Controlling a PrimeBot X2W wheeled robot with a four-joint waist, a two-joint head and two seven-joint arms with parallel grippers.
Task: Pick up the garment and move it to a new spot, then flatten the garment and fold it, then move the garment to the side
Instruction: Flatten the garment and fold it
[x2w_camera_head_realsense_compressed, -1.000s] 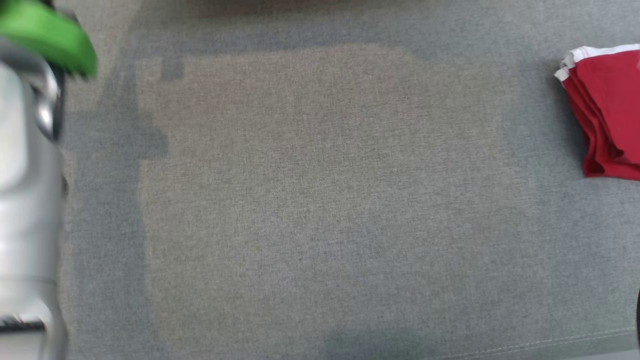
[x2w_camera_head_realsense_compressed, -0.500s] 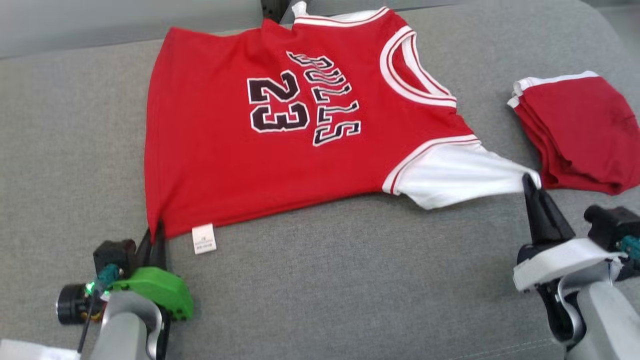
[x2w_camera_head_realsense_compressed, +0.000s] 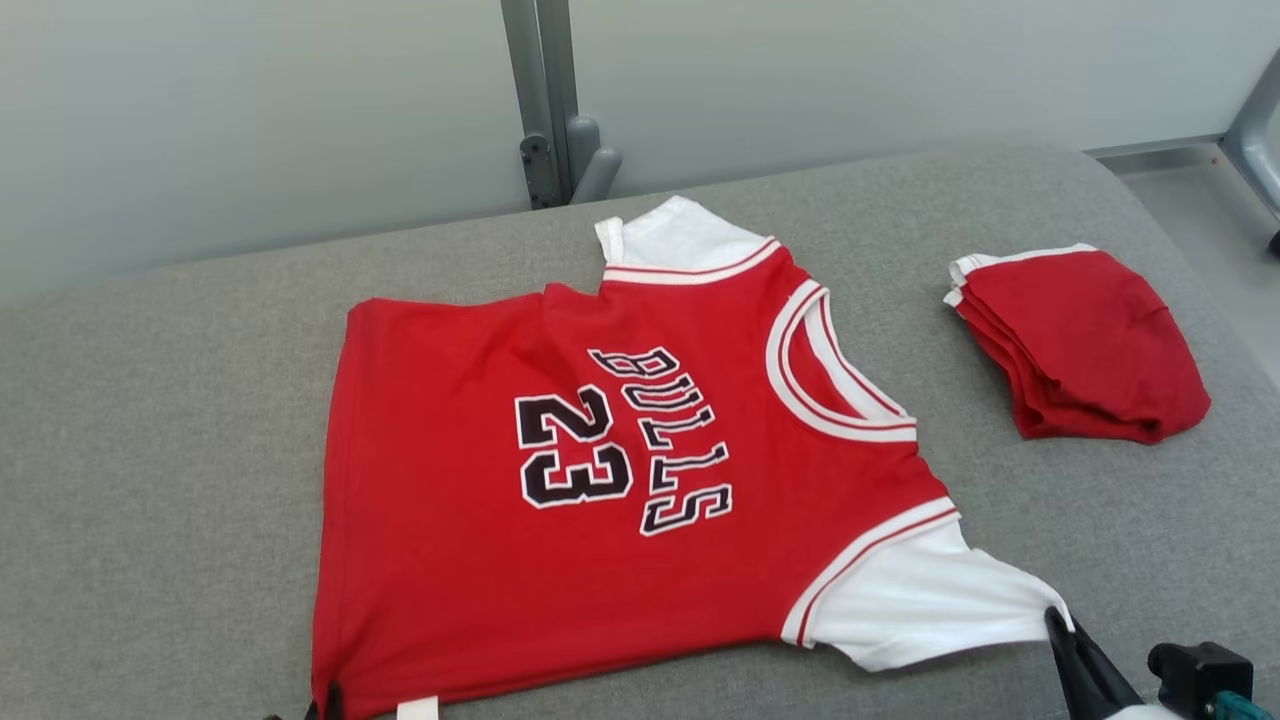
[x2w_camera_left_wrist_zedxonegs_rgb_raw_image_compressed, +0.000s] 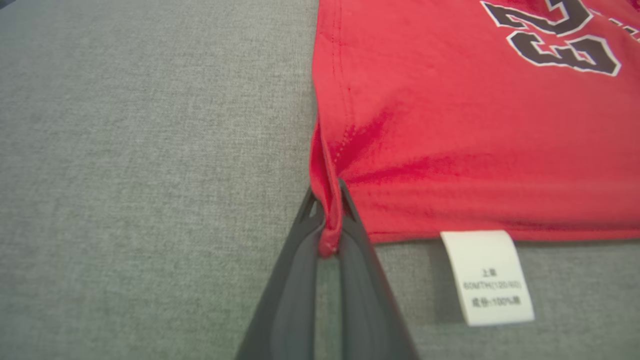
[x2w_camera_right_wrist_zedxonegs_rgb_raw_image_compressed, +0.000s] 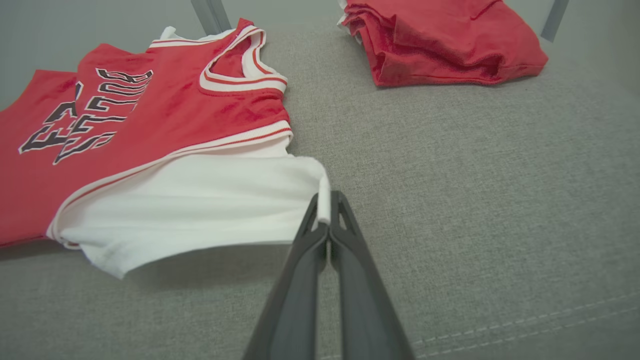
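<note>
The left tool (x2w_camera_left_wrist_zedxonegs_rgb_raw_image_compressed: 330, 200) pinched the hem corner of the jersey (x2w_camera_head_realsense_compressed: 600, 450), which lay spread mid-bench (x2w_camera_head_realsense_compressed: 150, 450), and the right tool (x2w_camera_right_wrist_zedxonegs_rgb_raw_image_compressed: 325, 200) gripped its white sleeve. To flatten it well, both probably needed to pull apart evenly and low, clear of the folded pile (x2w_camera_head_realsense_compressed: 1080, 340).

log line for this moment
left gripper: shut on jersey hem corner | right gripper: shut on jersey sleeve | jersey: spread out | folded red pile: apart, right
</note>
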